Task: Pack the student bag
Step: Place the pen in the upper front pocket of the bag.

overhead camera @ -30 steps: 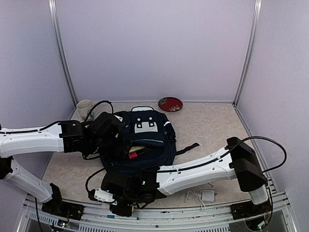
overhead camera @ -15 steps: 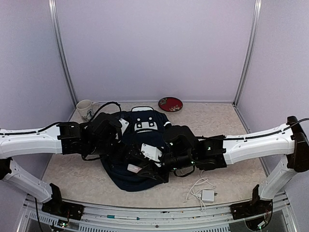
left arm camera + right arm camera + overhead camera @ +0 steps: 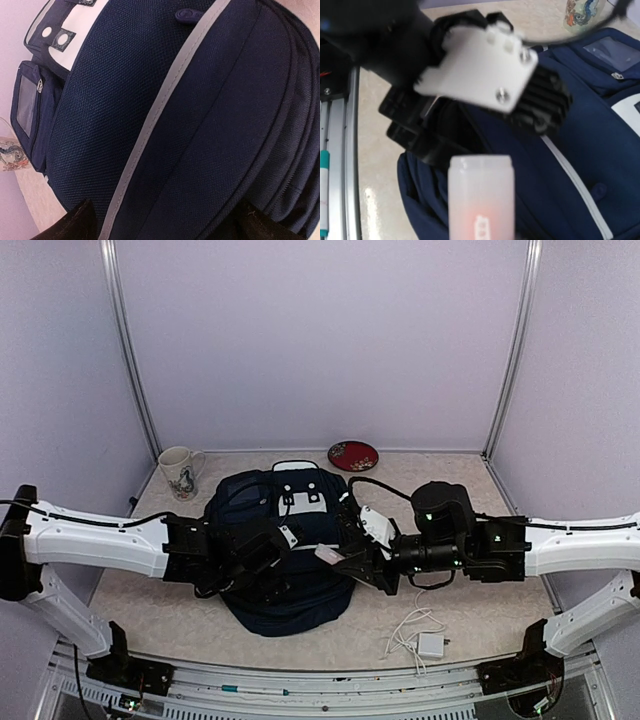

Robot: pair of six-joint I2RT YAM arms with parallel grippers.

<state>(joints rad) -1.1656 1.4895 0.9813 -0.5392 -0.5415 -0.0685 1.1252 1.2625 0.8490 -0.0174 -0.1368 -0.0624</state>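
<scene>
The student bag (image 3: 300,595) lies flat mid-table, navy with a white top patch; it fills the left wrist view (image 3: 210,100), its thin pale stripe (image 3: 165,100) running diagonally. My left gripper (image 3: 280,558) hovers over the bag's front, open, its dark fingertips (image 3: 70,225) wide apart at the frame's bottom corners with only fabric between them. My right gripper (image 3: 335,558) is at the bag's right side, shut on a translucent white tube (image 3: 481,190) with pink inside. The tube (image 3: 328,554) points toward the left gripper, whose body (image 3: 485,80) looms just beyond it. The right fingers themselves are hidden.
A decorated mug (image 3: 180,470) stands at the back left and a red dish (image 3: 353,455) at the back wall. A white charger with its cable (image 3: 430,643) lies near the front right. A teal pen (image 3: 324,190) rests on the front rail.
My right arm swung from the near edge to the bag's right side, carrying the tube. My left gripper slid onto the bag's front. The bag's open mouth and its contents no longer show.
</scene>
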